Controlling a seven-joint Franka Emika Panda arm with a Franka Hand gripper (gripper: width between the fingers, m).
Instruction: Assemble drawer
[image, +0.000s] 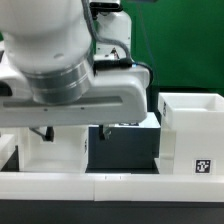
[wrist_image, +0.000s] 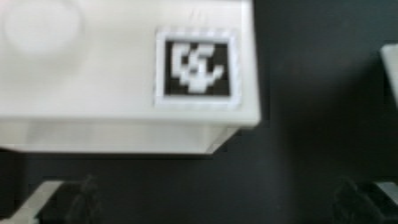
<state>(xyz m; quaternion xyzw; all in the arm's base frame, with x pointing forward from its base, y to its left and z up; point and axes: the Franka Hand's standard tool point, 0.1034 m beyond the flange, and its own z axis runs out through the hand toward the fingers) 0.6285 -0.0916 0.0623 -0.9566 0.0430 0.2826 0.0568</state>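
Note:
The tall white casing (image: 190, 128) stands at the exterior view's right, open on top, with a black-and-white tag on its front. A second white drawer part (image: 48, 150) sits under my arm at the exterior view's left. In the wrist view this white part (wrist_image: 107, 100) fills the upper area, showing a square tag (wrist_image: 196, 68) and a blurred round bump (wrist_image: 39, 30) that may be a knob. My gripper (wrist_image: 217, 207) is open, with the fingertips (wrist_image: 64, 205) wide apart over bare black table just off the part's edge. Nothing is between them.
The low white rail (image: 110, 185) runs along the near edge of the black table (image: 122, 150). My arm's large white body (image: 60, 70) blocks much of the exterior view. A green backdrop and dark equipment stand behind.

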